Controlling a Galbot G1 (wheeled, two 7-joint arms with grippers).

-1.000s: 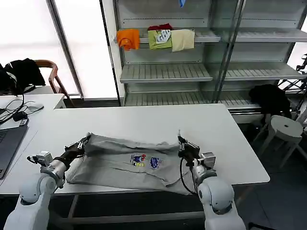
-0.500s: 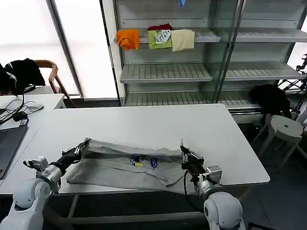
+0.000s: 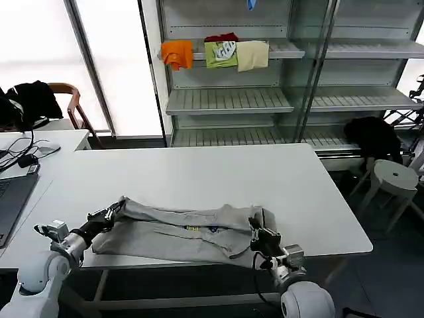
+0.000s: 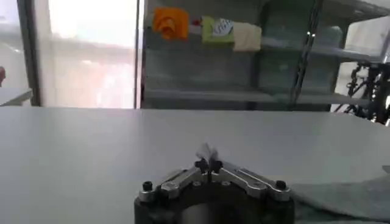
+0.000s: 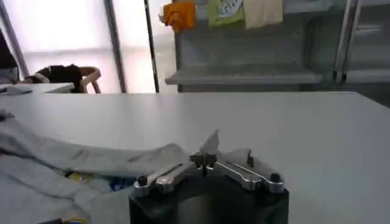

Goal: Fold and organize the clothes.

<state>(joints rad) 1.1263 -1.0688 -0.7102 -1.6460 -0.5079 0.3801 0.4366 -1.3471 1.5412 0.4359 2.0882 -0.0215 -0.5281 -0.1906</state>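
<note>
I am pinching the soft, floppy T-shirt (image 3: 179,228) on the counter (image 3: 199,175), my left gripper (image 3: 114,211) and right gripper (image 3: 254,224) clamped on its two far corners.

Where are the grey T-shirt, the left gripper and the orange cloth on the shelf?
Grey T-shirt (image 3: 165,232), head view, middle of the folded body.
Left gripper (image 3: 112,211), head view, tips pinching the shirt's edge.
Orange cloth (image 3: 177,53), head view, its centre.
</note>
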